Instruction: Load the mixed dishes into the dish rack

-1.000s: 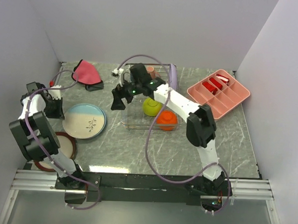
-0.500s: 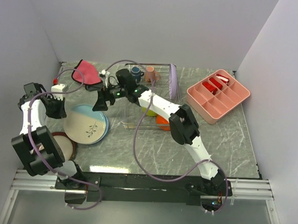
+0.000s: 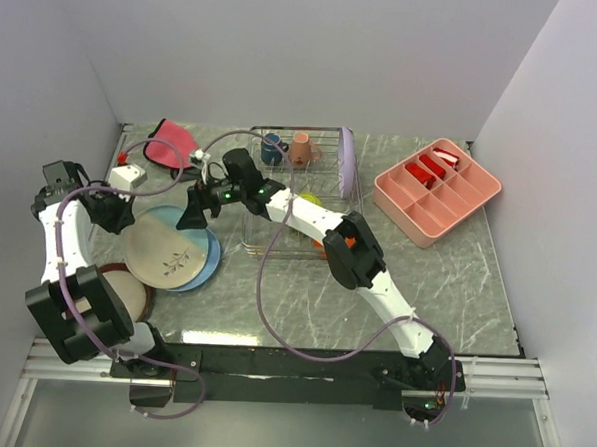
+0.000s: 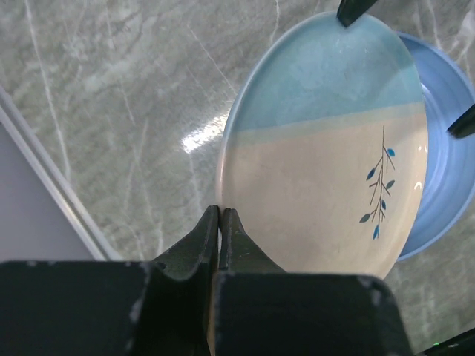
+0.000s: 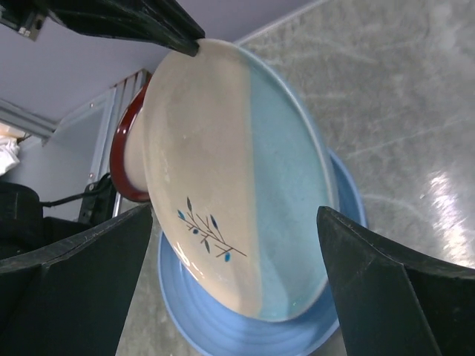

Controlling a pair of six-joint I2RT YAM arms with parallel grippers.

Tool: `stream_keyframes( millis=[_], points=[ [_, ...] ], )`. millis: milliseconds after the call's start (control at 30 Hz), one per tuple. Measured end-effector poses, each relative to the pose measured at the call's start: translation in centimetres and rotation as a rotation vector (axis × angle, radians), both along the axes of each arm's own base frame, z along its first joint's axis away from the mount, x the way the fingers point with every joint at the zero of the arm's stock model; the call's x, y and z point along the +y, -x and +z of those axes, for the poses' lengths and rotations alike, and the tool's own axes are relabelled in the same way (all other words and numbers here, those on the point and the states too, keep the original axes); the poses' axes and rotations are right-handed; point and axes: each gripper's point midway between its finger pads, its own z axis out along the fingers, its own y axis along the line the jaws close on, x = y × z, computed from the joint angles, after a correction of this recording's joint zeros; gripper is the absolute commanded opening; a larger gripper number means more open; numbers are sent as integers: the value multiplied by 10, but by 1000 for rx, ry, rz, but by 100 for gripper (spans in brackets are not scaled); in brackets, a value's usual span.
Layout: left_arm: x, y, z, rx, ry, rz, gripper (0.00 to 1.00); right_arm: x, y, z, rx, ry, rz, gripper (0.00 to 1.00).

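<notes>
**Left tool [image 4: 220, 222] pinches leaf plate by its rim; right tool [image 3: 192, 214] gapes wide for a handover**

Left tool is clenched tight on the near rim of the cream-and-light-blue leaf plate [image 4: 326, 163], jaws nearly meeting on the thin edge. That edge grip tips the plate up off the stack. Its far edge looks to rest low over the blue plate [image 4: 445, 170] under it, but contact isn't certain. Likely reason: a flat plate gives nothing to grab, while a tilted one offers an edge to the other arm.

Right tool is fully spread, holding nothing. Its arm reaches across from the rack side, w/ one finger on each side of the raised plate in the right wrist view, apart from it. Judgement: it's lining up to take the plate over, since the left arm sits well away from the dish rack [image 3: 318, 131].

Red-rimmed plate [image 5: 126, 163] lies on the surface [image 3: 455, 292] just in front of the stack, nearer the left arm's base.

Containers:
- Dish rack holds the dark blue mug [image 3: 273, 145] and pink cup [image 3: 301, 146] at the back, and the lavender plate [image 3: 347, 158] on edge at the right side. Yellow-green bowl [image 3: 308, 197] sits mid-rack, and the orange bowl [image 3: 319, 249] is mostly hidden by the right arm.
- Pink tray [image 3: 464, 217], right of the rack, has red items in its back compartments; can't ID them.

Red-pink cloth [image 3: 171, 142] lies at the back left, not in anything.
</notes>
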Motion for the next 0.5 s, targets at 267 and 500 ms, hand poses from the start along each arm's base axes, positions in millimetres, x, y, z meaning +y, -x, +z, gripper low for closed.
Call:
stream_keyframes(
  millis=[267,500],
  points=[
    [2,-4,0,-18,-46,-91,1,-6,-26,15,-51,-71,-32,99],
    [-12,-10,23,-58,-24,-184,1,-6,-47,22,-109,-94,-52,100]
  ],
)
